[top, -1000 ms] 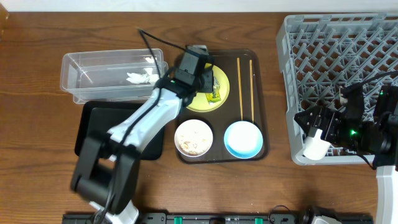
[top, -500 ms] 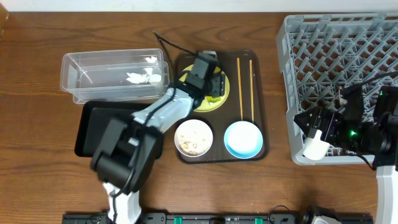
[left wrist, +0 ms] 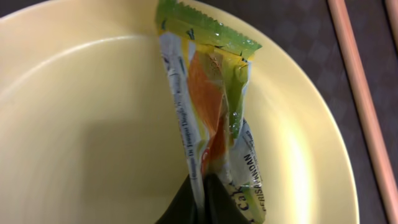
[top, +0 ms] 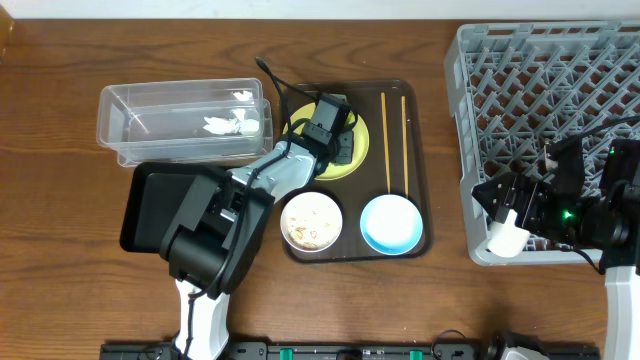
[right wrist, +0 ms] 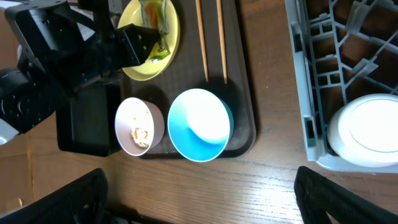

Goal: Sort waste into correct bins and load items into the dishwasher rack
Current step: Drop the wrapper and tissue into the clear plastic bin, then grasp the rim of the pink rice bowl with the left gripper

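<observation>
The left tool was clamped on the lower end of the snack wrapper, which was over the yellow plate. The wrapper's long axis ran from the pinched end away to its green sealed edge, near the plate's far rim. Just beside the plate lay two chopsticks, parallel, lengthwise on the brown serving tray. Nearer the front of that tray sat the white bowl, holding scraps, and the blue bowl. The right tool hung with fingers wide apart over the bench, beside the grey rack, whose corner held the white cup.
</observation>
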